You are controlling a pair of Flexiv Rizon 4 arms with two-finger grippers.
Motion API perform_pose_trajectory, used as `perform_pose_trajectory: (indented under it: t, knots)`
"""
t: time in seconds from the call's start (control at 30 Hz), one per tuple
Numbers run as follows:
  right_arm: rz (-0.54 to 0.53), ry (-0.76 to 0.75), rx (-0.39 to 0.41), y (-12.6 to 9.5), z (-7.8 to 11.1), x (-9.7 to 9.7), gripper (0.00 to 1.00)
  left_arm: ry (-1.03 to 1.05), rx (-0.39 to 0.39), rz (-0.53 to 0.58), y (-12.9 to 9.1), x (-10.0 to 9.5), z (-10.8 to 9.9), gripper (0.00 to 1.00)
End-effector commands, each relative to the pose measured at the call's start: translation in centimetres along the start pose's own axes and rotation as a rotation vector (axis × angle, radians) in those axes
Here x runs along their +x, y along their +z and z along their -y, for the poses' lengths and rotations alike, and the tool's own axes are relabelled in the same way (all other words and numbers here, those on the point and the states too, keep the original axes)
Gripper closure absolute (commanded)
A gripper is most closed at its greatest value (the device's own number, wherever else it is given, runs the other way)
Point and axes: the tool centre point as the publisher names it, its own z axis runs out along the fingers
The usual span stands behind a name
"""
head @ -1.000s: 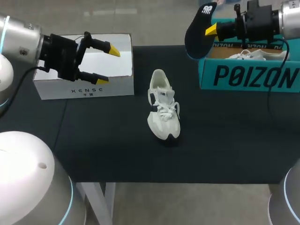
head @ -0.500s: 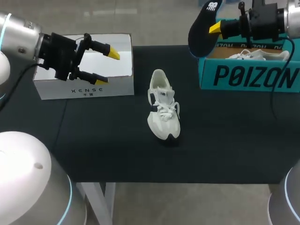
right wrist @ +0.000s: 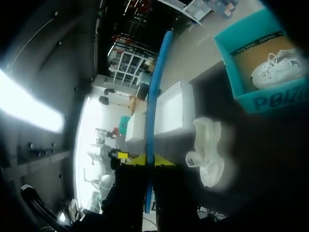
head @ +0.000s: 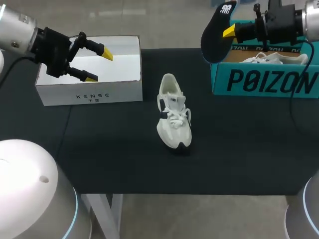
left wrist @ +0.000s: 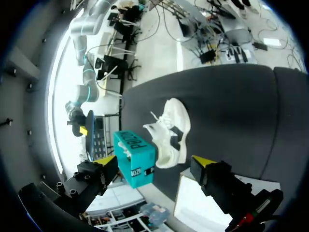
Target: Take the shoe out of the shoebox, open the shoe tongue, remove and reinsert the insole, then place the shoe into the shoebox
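Head view: right gripper (head: 230, 31) is clamped on the dark insole (head: 217, 35), which is held high and on edge by the end of the teal shoebox (head: 264, 79) nearest the shoe (head: 173, 112). The shoe lies mid-table (head: 249, 149), well apart from both grippers. Left gripper (head: 98, 65) is spread wide over the white box (head: 89, 92), holding nothing. Judged step: reinsertion — the insole wants feeding toe-first through the collar. The left gripper is best brought over to pin the shoe and hold the tongue back, else the soft upper may skid or fold. Left wrist view: the shoe is pale and mesh-like, with loose laces and a dark patch at the sole; the table surface is matt black. Right wrist view: the insole shows edge-on as a thin blue strip between the yellow tips — probably flexible foam, likely to buckle if pushed from the far end. A second shoe (right wrist: 277, 70) sits inside the teal shoebox, which looks like cardboard.
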Motion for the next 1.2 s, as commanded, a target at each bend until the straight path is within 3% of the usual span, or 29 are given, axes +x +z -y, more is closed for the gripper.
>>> perform_pose_trajectory:
  t: [0.03,0.2,0.43,0.5,0.97,1.2]
  knots:
    - [0.005,0.000,0.006,0.2,-0.2,0.2,1.00,-0.012,-0.028,-0.002,-0.2,0.1,0.0,0.00]
    - [-0.008,-0.048,0.028,0.6,-0.2,0.4,1.00,-0.059,-0.022,0.020,-0.3,-0.1,-0.1,0.00]
    - [-0.134,-0.326,0.131,1.8,-0.5,1.7,1.00,-0.059,-0.022,0.020,-0.3,-0.1,-0.1,0.00]
    - [-0.097,-0.320,0.160,2.4,-1.0,1.6,1.00,-0.059,-0.022,0.020,-0.3,-0.1,-0.1,0.00]
    - [-0.097,-0.320,0.160,2.4,-1.0,1.6,1.00,-0.059,-0.022,0.020,-0.3,-0.1,-0.1,0.00]
    - [-0.235,-0.345,0.099,4.6,-1.5,-0.5,1.00,-0.059,-0.022,0.020,-0.3,-0.1,-0.1,0.00]
